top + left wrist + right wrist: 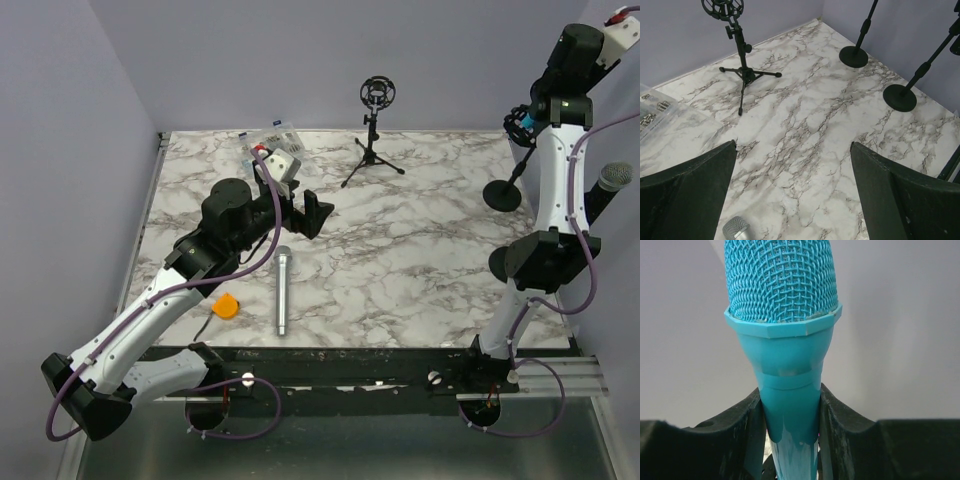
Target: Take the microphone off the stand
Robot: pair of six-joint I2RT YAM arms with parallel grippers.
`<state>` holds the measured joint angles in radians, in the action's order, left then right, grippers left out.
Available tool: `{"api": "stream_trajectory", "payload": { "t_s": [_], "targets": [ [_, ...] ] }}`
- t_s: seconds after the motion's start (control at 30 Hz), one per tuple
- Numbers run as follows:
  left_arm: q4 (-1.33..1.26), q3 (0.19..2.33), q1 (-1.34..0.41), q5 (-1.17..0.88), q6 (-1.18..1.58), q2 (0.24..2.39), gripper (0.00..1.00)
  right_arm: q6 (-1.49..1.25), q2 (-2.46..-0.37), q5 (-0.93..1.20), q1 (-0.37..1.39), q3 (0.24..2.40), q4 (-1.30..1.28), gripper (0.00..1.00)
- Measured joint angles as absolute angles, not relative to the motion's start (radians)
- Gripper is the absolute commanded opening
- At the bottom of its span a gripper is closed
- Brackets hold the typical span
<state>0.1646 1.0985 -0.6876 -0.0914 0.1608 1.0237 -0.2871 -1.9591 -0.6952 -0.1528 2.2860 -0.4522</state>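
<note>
A teal-blue microphone (785,315) fills the right wrist view, head up. My right gripper (790,425) is shut on its neck, and both fingers (740,435) touch its sides. From above, this microphone (519,122) sits atop a black round-base stand (502,194) at the far right, with my right gripper (530,115) at it. My left gripper (305,212) hangs open over the table's middle left and holds nothing (792,185).
A silver microphone (283,290) lies on the marble table near the front; its head (736,229) shows below the left fingers. A tripod stand with an empty shock mount (375,130) stands at the back. Also here: plastic box (272,140), orange object (226,306), second round-base stand (853,56).
</note>
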Motion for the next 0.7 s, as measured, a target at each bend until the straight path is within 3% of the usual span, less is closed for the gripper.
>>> {"api": "stream_trajectory", "payload": {
  "t_s": [0.2,0.4,0.53,0.7],
  "targets": [
    [0.165,1.098,-0.688,-0.091,0.161,1.021,0.95,-0.256,-1.896,-0.717,-0.152,2.293,-0.424,0.24],
    [0.165,1.098,-0.688,-0.089,0.161,1.001,0.95,-0.272,-1.680,-0.663,-0.126,2.120,-0.332,0.19],
    [0.165,1.098,-0.688,-0.079,0.160,0.985,0.95,-0.360,-1.452,-0.435,-0.096,1.895,-0.210,0.15],
    [0.155,1.085,-0.688,-0.040,0.154,0.944,0.94,-0.530,-1.297,0.002,-0.084,1.682,-0.014,0.12]
  ]
}}
